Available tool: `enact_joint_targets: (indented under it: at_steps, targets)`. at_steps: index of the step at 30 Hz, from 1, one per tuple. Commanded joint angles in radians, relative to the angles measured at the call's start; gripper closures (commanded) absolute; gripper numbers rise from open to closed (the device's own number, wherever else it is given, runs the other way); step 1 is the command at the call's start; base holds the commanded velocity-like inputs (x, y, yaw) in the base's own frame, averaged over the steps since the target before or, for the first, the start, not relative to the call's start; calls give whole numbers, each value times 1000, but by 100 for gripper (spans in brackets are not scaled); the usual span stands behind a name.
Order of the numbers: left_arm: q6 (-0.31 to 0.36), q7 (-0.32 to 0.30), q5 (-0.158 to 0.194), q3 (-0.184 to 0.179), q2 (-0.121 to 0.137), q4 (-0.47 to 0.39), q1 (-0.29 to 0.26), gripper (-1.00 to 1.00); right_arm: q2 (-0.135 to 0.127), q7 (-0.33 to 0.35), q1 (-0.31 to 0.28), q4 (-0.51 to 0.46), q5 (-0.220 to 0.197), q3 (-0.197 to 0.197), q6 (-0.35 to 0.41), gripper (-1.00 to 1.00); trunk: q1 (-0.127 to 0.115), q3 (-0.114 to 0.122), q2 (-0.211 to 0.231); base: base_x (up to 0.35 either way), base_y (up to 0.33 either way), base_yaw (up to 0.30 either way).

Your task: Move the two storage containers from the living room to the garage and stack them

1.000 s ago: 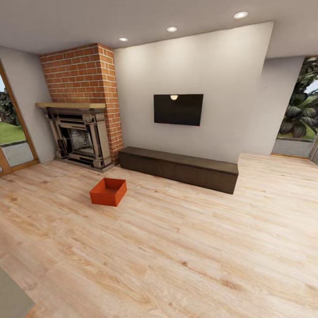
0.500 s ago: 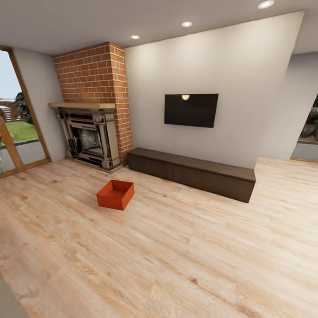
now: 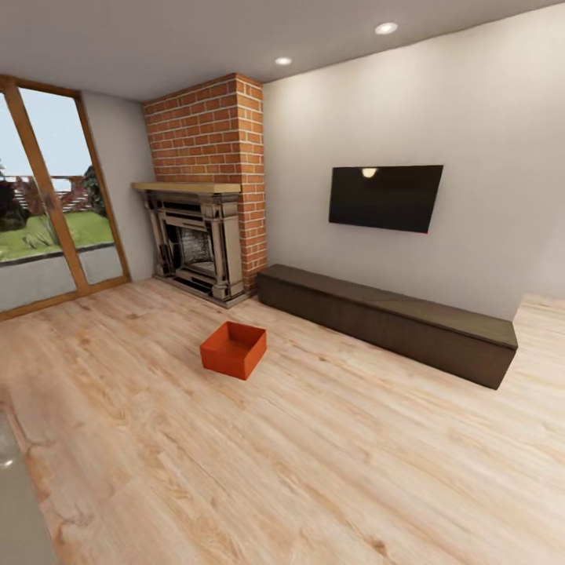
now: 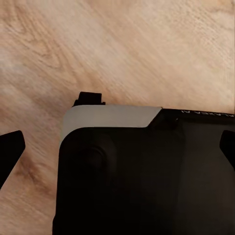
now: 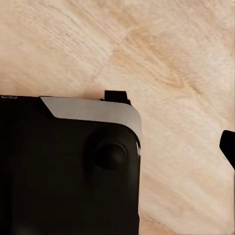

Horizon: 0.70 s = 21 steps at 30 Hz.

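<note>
One orange-red storage container (image 3: pixel 233 349) sits upright on the living room's light wood-plank floor (image 3: pixel 329 463), in front of the brick fireplace (image 3: pixel 202 235), several steps ahead of me. It is lidless and looks empty. In the left wrist view, my left gripper (image 4: pixel 117 147) hangs open over the wood planks, a dark fingertip (image 4: pixel 10 149) at each side edge and my dark base beneath. One dark fingertip (image 5: pixel 228 146) of my right gripper shows far out at the edge of the right wrist view, holding nothing.
A long low dark cabinet (image 3: pixel 384 322) runs along the white wall under a black TV (image 3: pixel 384 198). Wood-framed glass doors (image 3: pixel 47 227) stand at the far left. A grey surface (image 3: pixel 16 510) cuts into the lower left corner. Open plank floor lies between me and the container.
The head view has swung to the left, so the fireplace, TV, cabinet and container all sit further right in the picture. More of the glass doors shows. The container itself has not moved.
</note>
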Motion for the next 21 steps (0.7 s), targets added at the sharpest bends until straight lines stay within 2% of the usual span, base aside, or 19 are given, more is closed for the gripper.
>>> enact_joint_targets:
  at_steps: [1, 16, 21]
  targets:
    - [-3, -3, 10, 0, 0, 2, -1, -100, 1, -1, -1, 3, -9, 8, -5, -100, 1, -1, -1, 322, 0, 269]
    - [-3, -3, 10, 0, 0, 2, -1, -100, 1, -1, -1, 3, -9, 8, -6, -100, 1, -1, -1, 322, 0, 266]
    - [-3, -3, 10, 0, 0, 2, -1, -100, 1, -1, -1, 3, -9, 8, -7, -100, 1, -1, -1, 322, 0, 44]
